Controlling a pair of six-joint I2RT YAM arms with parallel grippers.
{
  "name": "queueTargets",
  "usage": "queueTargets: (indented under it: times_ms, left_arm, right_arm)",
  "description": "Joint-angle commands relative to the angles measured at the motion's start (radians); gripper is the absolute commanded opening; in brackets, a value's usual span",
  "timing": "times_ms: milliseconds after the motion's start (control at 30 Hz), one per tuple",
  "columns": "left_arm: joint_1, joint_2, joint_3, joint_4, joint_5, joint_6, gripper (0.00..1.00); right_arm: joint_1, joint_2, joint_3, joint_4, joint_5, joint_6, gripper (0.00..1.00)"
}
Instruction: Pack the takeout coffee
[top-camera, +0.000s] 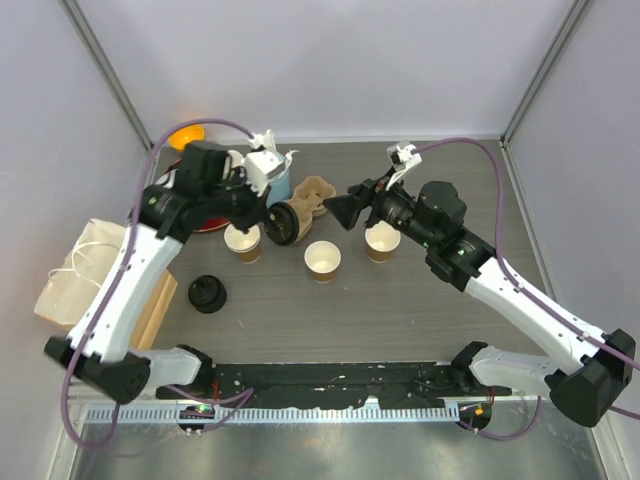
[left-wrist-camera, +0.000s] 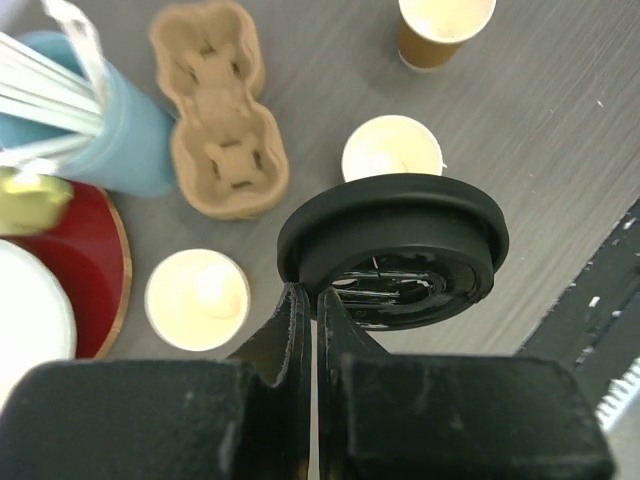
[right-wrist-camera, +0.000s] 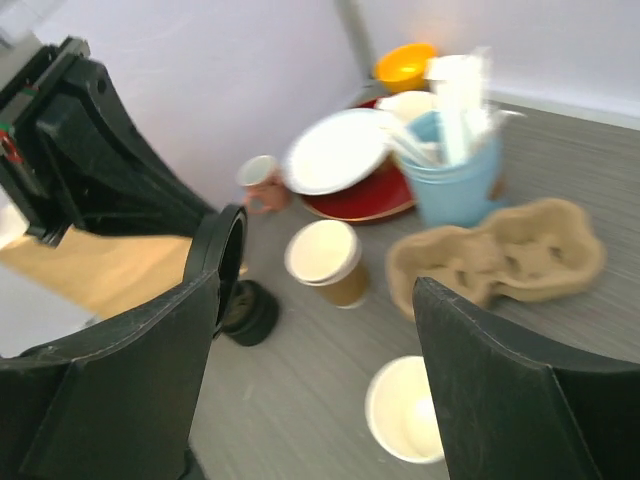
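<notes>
The table (top-camera: 400, 310) is gray with wood lines, and pale walls stand around it. Near the back lies a brown cardboard cup carrier (top-camera: 316, 194).

Three brown paper cups stand open on the table, cream inside, all in front of the carrier. The left cup (top-camera: 243, 241) is to its front-left, the middle cup (top-camera: 322, 260) is right in front, and the right cup (top-camera: 382, 241) is to its front-right.

The left gripper (left-wrist-camera: 312, 300) is pinched tight on the rim of a black sip lid (left-wrist-camera: 395, 240). It holds the lid up in the air, tipped on its edge, just by the carrier's left end.

The right gripper (top-camera: 345, 208) hangs just to the right of the carrier. Its fingers are spread wide with nothing between them, and it points toward the held lid but does not touch it.

A second black lid (top-camera: 207, 293) lies flat, well off to the carrier's front-left, near a brown paper bag (top-camera: 90, 270).

A light blue cup (left-wrist-camera: 110, 130) of white sticks stands just left of the carrier. Farther left are a red plate (right-wrist-camera: 365, 200), a white plate (right-wrist-camera: 335, 150) and an orange bowl (top-camera: 185, 135).
</notes>
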Motion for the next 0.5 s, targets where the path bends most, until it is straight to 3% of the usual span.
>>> queueTargets:
  times_ms: [0,200,467]
  left_arm:
    - [-0.119,0.175,0.145,-0.173,-0.193,-0.223,0.0]
    - [-0.207,0.389,0.223,-0.189,-0.233,-0.294,0.0]
    - [-0.241,0.695,0.514,-0.352,-0.251,-0.268,0.0]
  right_arm:
    - [-0.077,-0.05,-0.018,-0.144,0.202,-0.053,0.84]
    - [-0.264,-0.047,-0.083,-0.207,0.197,-0.002,0.83]
    - [-0.312,0.019,-0.075,-0.253,0.194,-0.05,0.81]
